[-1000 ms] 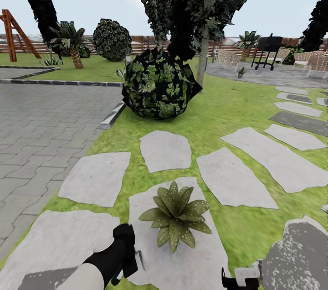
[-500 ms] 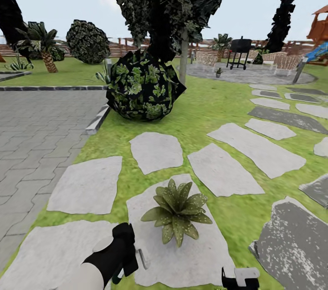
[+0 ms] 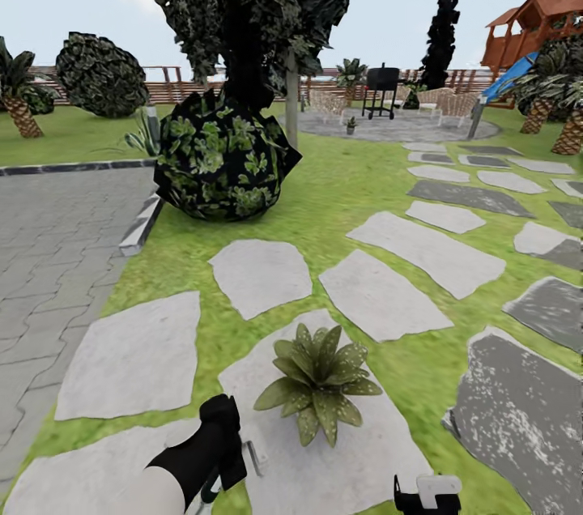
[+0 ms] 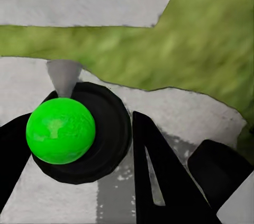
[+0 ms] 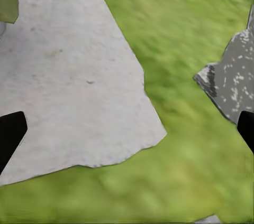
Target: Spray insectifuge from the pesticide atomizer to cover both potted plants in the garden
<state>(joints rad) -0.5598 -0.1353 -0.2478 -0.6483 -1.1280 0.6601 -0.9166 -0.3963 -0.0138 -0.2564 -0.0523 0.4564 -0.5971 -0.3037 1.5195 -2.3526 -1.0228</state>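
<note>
Mostly hidden: left tool (image 4: 79, 145) is gripping the pesticide atomizer (image 4: 61, 130), its body showing end-on. Right tool (image 5: 127, 129) is sitting wide open over lawn. Speckled potted plant (image 3: 317, 380) is sitting on a stepping stone (image 3: 340, 450).

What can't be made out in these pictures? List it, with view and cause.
- pesticide atomizer: end-on in the left wrist view; in the head view mostly behind the left gripper, so its label is unseen.
- potted plant: pot hidden under its leaves, head view.
- small plant on the far patio: too small to tell any specks.
- right gripper: cut off by the head view's bottom edge.
</note>
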